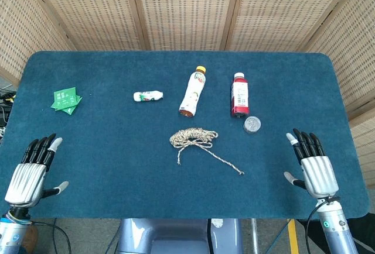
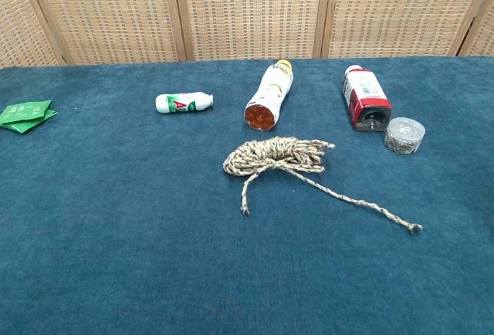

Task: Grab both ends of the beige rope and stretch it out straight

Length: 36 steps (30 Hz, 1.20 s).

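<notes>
The beige rope (image 1: 194, 137) (image 2: 276, 154) lies bundled in loops at the middle of the blue table. One short end hangs toward the front (image 2: 245, 210); a longer tail runs out to the front right and stops in a knot (image 2: 414, 228). My left hand (image 1: 32, 170) rests open at the table's front left corner, fingers spread, holding nothing. My right hand (image 1: 313, 163) rests open at the front right, also with nothing in it. Both hands are far from the rope. Neither hand shows in the chest view.
Behind the rope lie a yellow-capped bottle (image 1: 193, 92), a red bottle (image 1: 239, 95) and a small white bottle (image 1: 147, 96). A small clear round tub (image 1: 252, 124) sits to the rope's right. Green packets (image 1: 66, 99) lie at far left. Wicker screens stand behind the table.
</notes>
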Available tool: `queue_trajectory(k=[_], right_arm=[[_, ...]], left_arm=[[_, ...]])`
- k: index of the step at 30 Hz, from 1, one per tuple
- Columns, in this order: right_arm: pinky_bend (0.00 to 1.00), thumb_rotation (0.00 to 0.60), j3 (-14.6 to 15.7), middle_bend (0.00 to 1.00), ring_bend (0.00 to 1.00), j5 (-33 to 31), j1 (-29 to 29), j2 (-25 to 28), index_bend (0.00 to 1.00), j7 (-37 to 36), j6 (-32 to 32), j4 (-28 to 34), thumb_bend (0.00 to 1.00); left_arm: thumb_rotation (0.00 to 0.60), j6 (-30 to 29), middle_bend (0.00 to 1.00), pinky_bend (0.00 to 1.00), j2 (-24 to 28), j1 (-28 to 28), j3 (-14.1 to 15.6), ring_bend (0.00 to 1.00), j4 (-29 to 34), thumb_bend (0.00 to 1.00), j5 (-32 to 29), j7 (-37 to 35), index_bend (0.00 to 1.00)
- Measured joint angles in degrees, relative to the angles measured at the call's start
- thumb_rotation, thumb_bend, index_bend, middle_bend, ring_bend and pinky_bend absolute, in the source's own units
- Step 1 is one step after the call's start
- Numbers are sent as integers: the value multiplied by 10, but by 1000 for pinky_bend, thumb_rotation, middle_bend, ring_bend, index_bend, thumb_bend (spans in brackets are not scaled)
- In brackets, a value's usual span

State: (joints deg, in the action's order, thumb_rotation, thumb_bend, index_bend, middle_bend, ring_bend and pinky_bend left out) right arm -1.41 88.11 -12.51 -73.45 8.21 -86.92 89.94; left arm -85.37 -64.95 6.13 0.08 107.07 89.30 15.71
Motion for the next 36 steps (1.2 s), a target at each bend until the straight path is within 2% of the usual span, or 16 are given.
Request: queue_trajectory(k=[6, 8, 15, 19, 23, 29, 36], right_arm=[[0, 600, 1, 0, 0, 6, -1, -5, 2, -43, 13, -1, 0], [0, 600, 3, 0, 0, 5, -4, -6, 38, -52, 29, 2, 0], [0, 600, -2, 0, 0, -17, -36, -37, 338, -116, 110, 15, 0], [0, 600, -8, 0, 0, -47, -63, -49, 380, -87, 178, 24, 16], [3, 600, -21, 0, 0, -101, -93, -64, 432, -46, 244, 34, 109], [5, 600, -44, 0, 0, -181, -113, -99, 440, 7, 265, 38, 152], [6, 600, -52, 0, 0, -241, -127, -131, 441, 37, 288, 33, 160]], left_arm=[[600, 2, 0, 0, 1, -1, 1, 0, -1, 76, 2, -2, 0], [600, 3, 0, 0, 0, -1, 1, 0, -1, 76, 1, -1, 0], [600, 13, 0, 0, -6, 4, -5, 0, -1, 76, -12, 12, 0], [600, 23, 0, 0, -11, 9, -8, 0, 0, 76, -20, 23, 0], [600, 30, 0, 0, -15, 13, -11, 0, -1, 77, -28, 29, 0], [600, 31, 0, 0, -15, 14, -12, 0, -2, 76, -32, 27, 0], [600, 37, 0, 0, -11, 15, -7, 0, 0, 76, -29, 20, 0]])
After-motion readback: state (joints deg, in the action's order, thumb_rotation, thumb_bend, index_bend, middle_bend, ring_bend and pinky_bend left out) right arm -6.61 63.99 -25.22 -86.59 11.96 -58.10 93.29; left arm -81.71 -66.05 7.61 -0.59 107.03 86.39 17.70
